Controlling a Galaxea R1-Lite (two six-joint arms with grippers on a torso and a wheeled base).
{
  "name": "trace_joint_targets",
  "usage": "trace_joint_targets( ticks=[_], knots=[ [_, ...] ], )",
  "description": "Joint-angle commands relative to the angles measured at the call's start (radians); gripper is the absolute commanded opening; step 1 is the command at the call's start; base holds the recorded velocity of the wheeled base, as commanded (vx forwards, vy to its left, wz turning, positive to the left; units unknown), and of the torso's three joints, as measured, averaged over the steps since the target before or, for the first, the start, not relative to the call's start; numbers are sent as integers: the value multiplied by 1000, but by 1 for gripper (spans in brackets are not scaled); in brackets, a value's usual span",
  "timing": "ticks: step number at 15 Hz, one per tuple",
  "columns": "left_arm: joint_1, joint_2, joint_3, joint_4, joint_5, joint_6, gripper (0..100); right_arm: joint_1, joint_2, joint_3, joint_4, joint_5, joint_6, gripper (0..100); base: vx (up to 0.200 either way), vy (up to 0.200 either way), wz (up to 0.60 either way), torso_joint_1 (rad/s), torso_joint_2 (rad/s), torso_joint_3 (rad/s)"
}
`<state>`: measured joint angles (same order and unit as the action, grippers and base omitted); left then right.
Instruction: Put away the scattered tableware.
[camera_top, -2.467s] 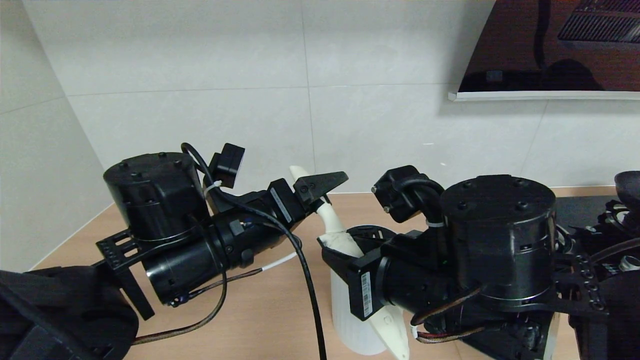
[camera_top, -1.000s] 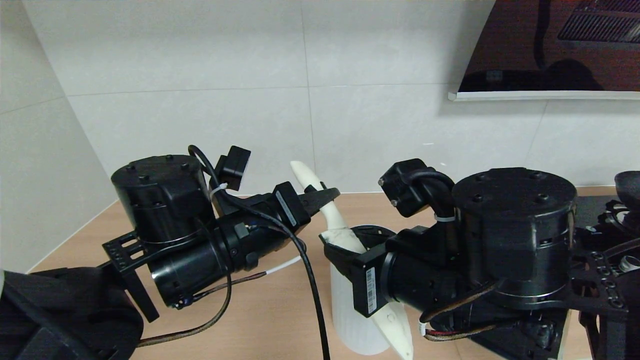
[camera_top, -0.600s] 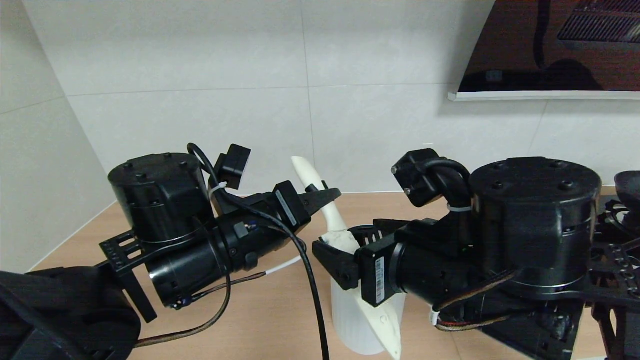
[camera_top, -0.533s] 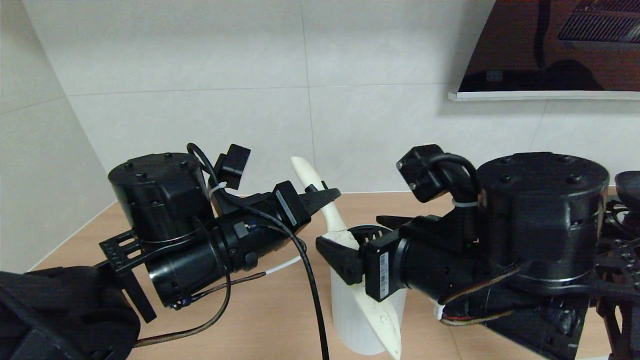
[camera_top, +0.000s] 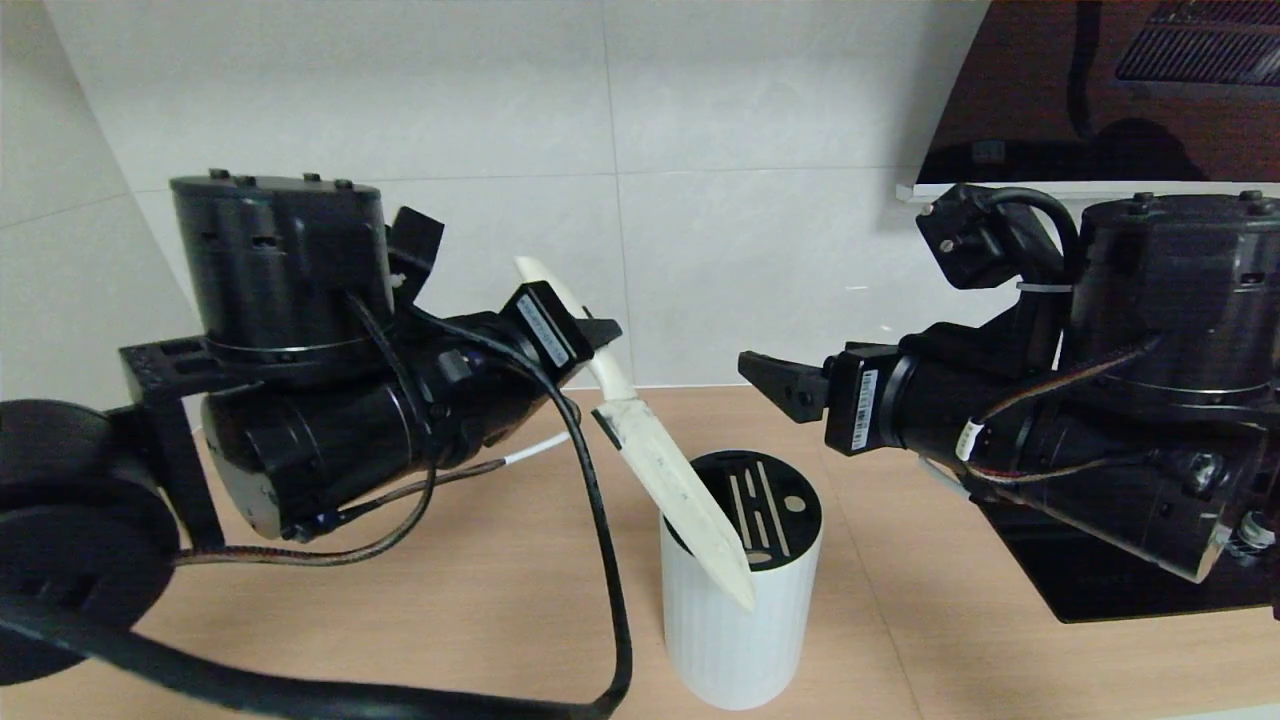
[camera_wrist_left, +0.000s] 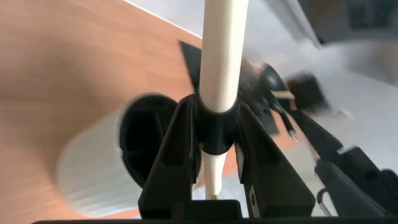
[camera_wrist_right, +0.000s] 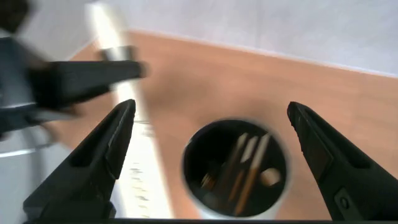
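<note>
The left hand (camera_top: 600, 345) is clamped on the handle of the white knife (camera_top: 670, 490). Its blade slants down across the near edge of the slotted knife block (camera_top: 740, 630) on the desk (camera_top: 480, 600) — not yet in a slot, I'd say. The right hand (camera_top: 775, 382) hangs nearby, fingers apart and empty.

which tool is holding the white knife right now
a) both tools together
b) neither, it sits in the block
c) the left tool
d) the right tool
c: the left tool is shut on the handle of the white knife, its blade angled down by the knife block, while the right tool is open and apart from it.
</note>
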<state>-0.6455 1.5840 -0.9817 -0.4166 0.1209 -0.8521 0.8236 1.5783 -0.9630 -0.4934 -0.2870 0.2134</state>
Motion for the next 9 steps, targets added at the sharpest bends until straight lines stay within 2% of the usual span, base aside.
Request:
trace_joint_targets(
  ticks=[1, 3, 4, 5, 6, 7, 8, 9],
  knots=[
    [-22, -30, -29, 7, 57, 85, 0, -26, 12, -2, -1, 0, 0, 100, 0, 0, 0, 0, 0, 0],
    [-86, 10, -41, -4, 194, 212, 0, -46, 14, -5, -1, 2, 0, 100, 0, 0, 0, 0, 0, 0],
    [-108, 21, -46, -8, 229, 237, 0, -54, 14, -5, -2, 2, 1, 100, 0, 0, 0, 0, 0, 0],
    [-161, 53, -66, -59, 336, 308, 0, -55, 12, -3, -2, 2, 0, 100, 0, 0, 0, 0, 0, 0],
    [-183, 65, -74, -96, 370, 346, 0, -55, 12, -2, -2, 0, 0, 100, 0, 0, 0, 0, 0, 0],
    [-201, 67, -75, -156, 410, 435, 0, -54, 12, -2, -2, 0, 0, 100, 0, 0, 0, 0, 0, 0],
    [-206, 68, -72, -189, 424, 493, 0, -55, 14, 0, -2, 0, 1, 100, 0, 0, 0, 0, 0, 0],
    [-209, 85, -72, -223, 444, 528, 0, -55, 16, 0, -2, 0, 0, 100, 0, 0, 0, 0, 0, 0]
  ],
)
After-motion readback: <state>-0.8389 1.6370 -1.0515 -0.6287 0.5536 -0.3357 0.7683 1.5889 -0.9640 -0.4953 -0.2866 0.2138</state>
